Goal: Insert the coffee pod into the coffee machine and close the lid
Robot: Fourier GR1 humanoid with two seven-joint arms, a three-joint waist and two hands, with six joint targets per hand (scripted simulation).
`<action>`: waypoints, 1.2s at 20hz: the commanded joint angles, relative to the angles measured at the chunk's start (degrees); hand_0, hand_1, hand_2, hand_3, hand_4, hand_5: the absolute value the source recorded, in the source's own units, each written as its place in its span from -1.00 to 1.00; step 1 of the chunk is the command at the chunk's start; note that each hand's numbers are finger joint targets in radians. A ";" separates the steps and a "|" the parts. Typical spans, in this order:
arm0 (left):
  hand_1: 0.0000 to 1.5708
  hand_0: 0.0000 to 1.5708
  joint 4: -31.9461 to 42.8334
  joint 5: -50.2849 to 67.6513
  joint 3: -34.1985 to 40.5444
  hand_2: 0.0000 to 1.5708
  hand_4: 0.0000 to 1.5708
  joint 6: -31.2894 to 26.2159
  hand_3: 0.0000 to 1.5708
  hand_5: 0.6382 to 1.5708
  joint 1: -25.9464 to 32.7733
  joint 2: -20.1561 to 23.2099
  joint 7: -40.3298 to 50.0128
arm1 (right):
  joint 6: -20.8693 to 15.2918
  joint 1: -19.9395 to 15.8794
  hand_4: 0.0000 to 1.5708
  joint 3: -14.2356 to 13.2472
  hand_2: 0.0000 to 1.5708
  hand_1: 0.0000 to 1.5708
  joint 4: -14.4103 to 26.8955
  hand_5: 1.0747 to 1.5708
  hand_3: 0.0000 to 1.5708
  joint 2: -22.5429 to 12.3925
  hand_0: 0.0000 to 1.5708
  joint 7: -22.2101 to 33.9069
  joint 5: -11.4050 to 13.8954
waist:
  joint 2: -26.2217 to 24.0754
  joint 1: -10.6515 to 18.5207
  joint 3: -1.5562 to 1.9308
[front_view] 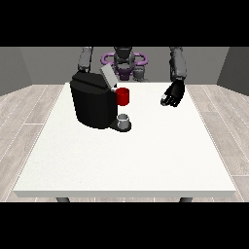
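Black and boxy, the coffee machine [92, 104] stands at the table's [146, 165] left with its lid [108, 77] raised, a red thing at the machine [123, 96] and a grey cup at its base. The hand at the view's right [173, 94] hovers well apart, fingers holding the coffee pod. It should cross slowly and descend squarely over the target.

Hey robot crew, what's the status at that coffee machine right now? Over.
Hand at the view's right hovering over the table, fingers holding the coffee pod. Other hand hidden behind the coffee machine. Lid up. Small grey thing at the machine's base, untouched.
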 commanded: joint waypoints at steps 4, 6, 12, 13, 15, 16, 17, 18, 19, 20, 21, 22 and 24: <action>0.84 0.84 -0.46 2.41 1.29 0.82 -0.33 -5.69 0.72 1.00 -3.76 -5.02 1.76 | -5.39 0.41 -1.00 3.15 -1.00 -1.00 2.92 1.00 -1.00 1.24 -1.00 2.72 2.02 | -3.82 1.03 -0.01; 0.80 0.80 -3.86 2.48 -0.01 0.78 -0.34 -10.61 0.67 1.00 -4.07 -4.78 1.95 | -3.34 0.87 -1.00 -1.05 -1.00 -1.00 8.20 1.00 -1.00 -1.21 -1.00 -0.58 2.73 | -5.97 3.18 0.01; 0.81 0.81 -6.02 2.91 1.24 0.78 -0.32 -16.61 0.70 1.00 -10.27 -4.07 4.70 | -1.72 -0.47 -1.00 -1.82 -1.00 -1.00 9.66 1.00 -1.00 -2.28 -1.00 -1.49 1.93 | -6.49 1.61 0.01; 0.81 0.81 -5.42 2.66 1.90 0.78 -0.32 -16.21 0.70 1.00 -11.25 -4.26 6.01 | -0.45 -2.30 -1.00 -1.34 -1.00 -1.00 8.41 1.00 -1.00 -2.22 -1.00 1.02 1.49 | -6.21 0.82 0.00; 0.81 0.81 -5.93 2.39 1.38 0.78 -0.32 -16.58 0.70 1.00 -12.63 -7.48 9.33 | -0.96 -3.25 -1.00 -1.01 -1.00 -1.00 8.87 1.00 -1.00 -1.58 -1.00 0.10 1.90 | -6.11 0.44 0.01; 0.81 0.81 -3.68 2.17 2.80 0.78 -0.32 -13.55 0.70 1.00 -10.39 -6.93 8.22 | -0.96 0.05 -1.00 1.80 -1.00 -1.00 5.37 1.00 -1.00 0.01 -1.00 -0.41 3.02 | -6.09 -1.95 -0.01; 0.81 0.81 -6.39 2.11 1.44 0.78 -0.32 -16.09 0.70 1.00 -13.90 -8.78 10.91 | -0.71 -3.36 -1.00 -1.01 -1.00 -1.00 8.39 1.00 -1.00 -1.82 -1.00 -0.09 1.91 | -6.55 -0.29 0.01; 0.81 0.81 -5.86 2.46 2.31 0.79 -0.29 -18.44 0.71 1.00 -14.53 -7.08 11.42 | -1.29 0.31 -1.00 0.51 -1.00 -1.00 8.12 1.00 -1.00 -0.30 -1.00 -2.68 2.57 | -7.43 -1.19 0.01; 0.79 0.79 -6.41 2.34 2.04 0.78 -0.24 -17.61 0.71 1.00 -15.16 -9.05 12.47 | 0.55 -2.10 -1.00 0.21 -1.00 -1.00 8.20 1.00 -1.00 -2.10 -1.00 0.92 2.54 | -7.42 -1.01 0.00; 0.69 0.69 -4.80 2.66 3.36 0.72 -0.25 -19.26 0.68 1.00 -15.16 -4.24 8.87 | 0.08 0.58 -1.00 1.78 -1.00 -1.00 4.78 1.00 -1.00 -0.37 -1.00 1.23 2.57 | -8.36 -3.49 -0.01; 0.71 0.71 -7.34 3.45 2.59 0.75 -0.28 -21.38 0.72 1.00 -17.93 -7.27 10.96 | -4.61 -2.04 -1.00 1.23 -1.00 -1.00 8.49 1.00 -1.00 1.23 -1.00 1.34 3.51 | -8.26 0.03 0.01; 0.80 0.80 -4.72 4.37 5.85 0.81 -0.32 -20.07 0.75 1.00 -20.48 -5.06 11.15 | -1.77 -4.30 -1.00 1.71 -1.00 -1.00 5.47 1.00 -1.00 1.06 -1.00 1.02 2.92 | -4.54 -3.36 -0.01; 0.25 0.25 -4.22 6.06 7.66 0.53 -0.35 -21.86 0.75 1.00 -20.30 -5.10 13.10 | -0.73 0.30 -1.00 3.11 -1.00 -1.00 4.29 1.00 -1.00 1.26 -1.00 -0.02 1.53 | -7.92 -4.47 -0.01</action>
